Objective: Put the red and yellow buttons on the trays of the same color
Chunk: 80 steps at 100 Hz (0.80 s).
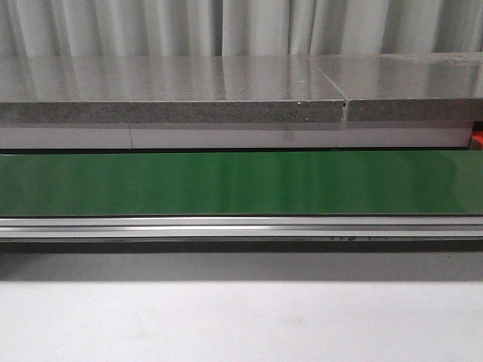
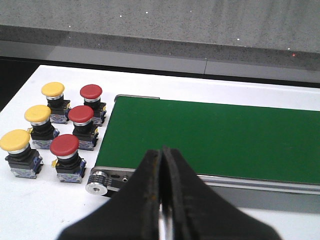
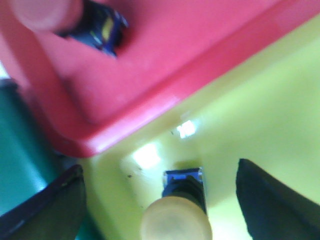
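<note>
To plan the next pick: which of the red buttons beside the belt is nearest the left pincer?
The red button nearest the belt roller; the other two stand behind it.

The conveyor belt [image 2: 215,135] is a plain deep green with a silver metal frame, set on a white table [image 2: 30,210] below a speckled grey stone counter [image 1: 173,94] and pale pleated curtains [image 1: 226,26]. Beyond the closed black fingers [image 2: 150,200] of the left gripper [image 2: 161,200] stand three yellow-capped buttons [image 2: 38,114] and three red-capped buttons [image 2: 80,114], all on black bodies with blue bases. Between the black fingers [image 3: 270,200] of the right gripper [image 3: 165,200] a yellow-capped button [image 3: 176,220] with a blue-and-black body sits in the yellow tray [image 3: 260,115], and the red tray [image 3: 165,55] just beyond the fingers holds a red-capped button [image 3: 45,12] with a dark blue body.
</note>
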Motion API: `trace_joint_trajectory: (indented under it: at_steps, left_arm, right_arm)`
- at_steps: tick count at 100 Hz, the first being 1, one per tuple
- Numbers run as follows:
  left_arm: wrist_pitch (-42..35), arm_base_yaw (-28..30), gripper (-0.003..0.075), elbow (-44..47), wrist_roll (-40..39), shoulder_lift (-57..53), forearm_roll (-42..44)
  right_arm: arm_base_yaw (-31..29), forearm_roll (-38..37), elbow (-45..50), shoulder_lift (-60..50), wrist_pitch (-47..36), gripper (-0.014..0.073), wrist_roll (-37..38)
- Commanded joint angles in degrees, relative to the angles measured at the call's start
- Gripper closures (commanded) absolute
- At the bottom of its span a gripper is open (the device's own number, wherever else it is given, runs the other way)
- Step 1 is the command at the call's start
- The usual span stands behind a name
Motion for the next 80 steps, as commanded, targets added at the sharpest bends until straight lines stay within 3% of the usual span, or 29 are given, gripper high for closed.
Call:
trace_joint_trajectory:
  at_steps: [1,16,48,80]
  left_arm:
    - [-3.97,-0.37,0.0739,-1.48,-0.61,0.53,-0.97]
    - [-3.97,-0.37,0.0739,-1.48,-0.61,0.53,-0.97]
    - [-3.97,-0.37,0.0739,-1.48,-0.61,0.53,-0.97]
    - [-3.97,-0.37,0.0739,-1.48,-0.61,0.53,-0.97]
  right_arm:
    - [0.83,1.86,-1.51,-6.73,-2.54,-0.0017,-1.28]
    - [5.29,3.53,-1.51,-14.81,-4.06,-0.0017,-5.26]
    - [20.72,3.54,-0.45,-27.75,-7.01,-0.0017,-12.76]
    - [32.49,3.48,10.08,-37.6,-12.95,-0.0006,-14.33]
